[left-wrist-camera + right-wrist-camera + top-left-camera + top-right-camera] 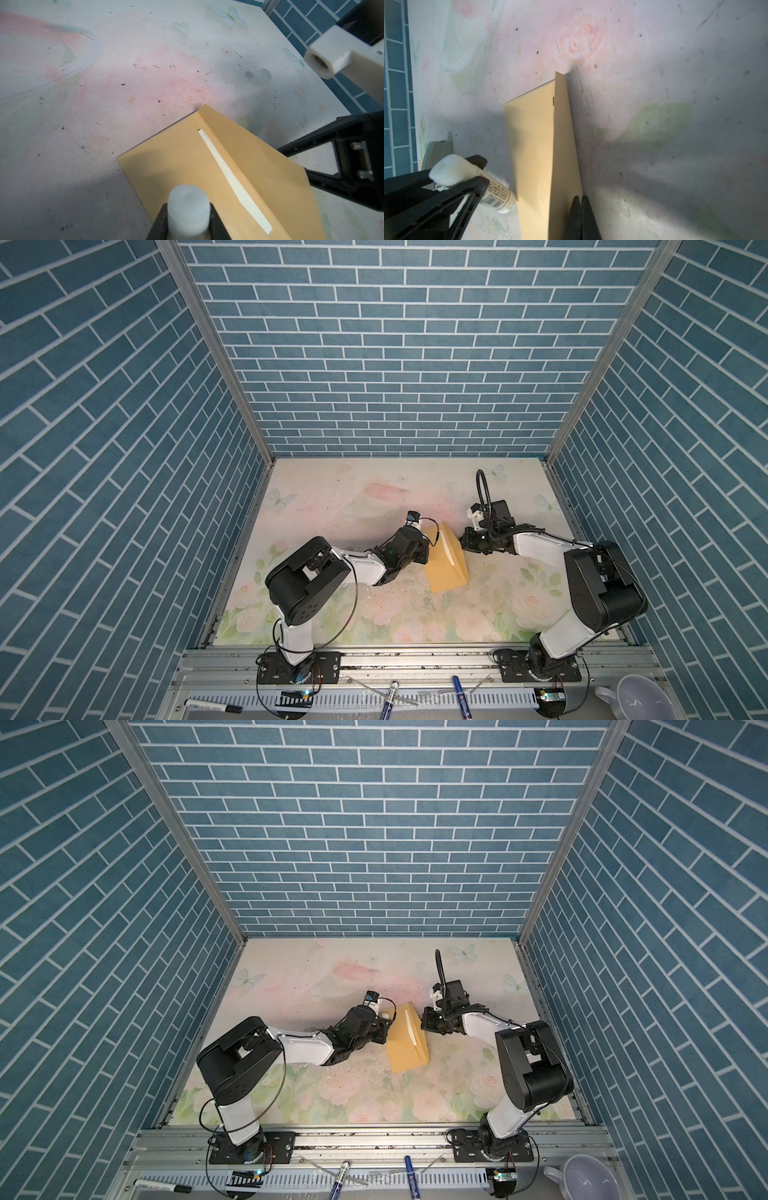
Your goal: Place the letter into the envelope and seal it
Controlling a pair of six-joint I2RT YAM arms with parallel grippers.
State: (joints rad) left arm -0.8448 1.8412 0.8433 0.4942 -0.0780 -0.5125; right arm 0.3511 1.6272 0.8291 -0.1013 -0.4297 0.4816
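The tan envelope (440,572) (405,1052) (176,162) (529,145) lies mid-table with its flap raised. A thin cream strip of the letter (446,549) (411,1031) (228,176) shows at its mouth; the rest is hidden inside. My left gripper (424,547) (384,1026) (188,220) is at the envelope's left edge. It is shut on a white glue stick (188,203) (467,178), whose lower end is at that edge. My right gripper (462,543) (424,1024) (580,201) is shut on nothing and pushes against the outer side of the flap.
Blue brick-pattern walls (395,364) close in the floral table mat (374,497) on three sides. Markers (390,697) lie on the front rail and a white cup (636,697) stands at the front right. Both arms' elbows stand above the near half of the mat.
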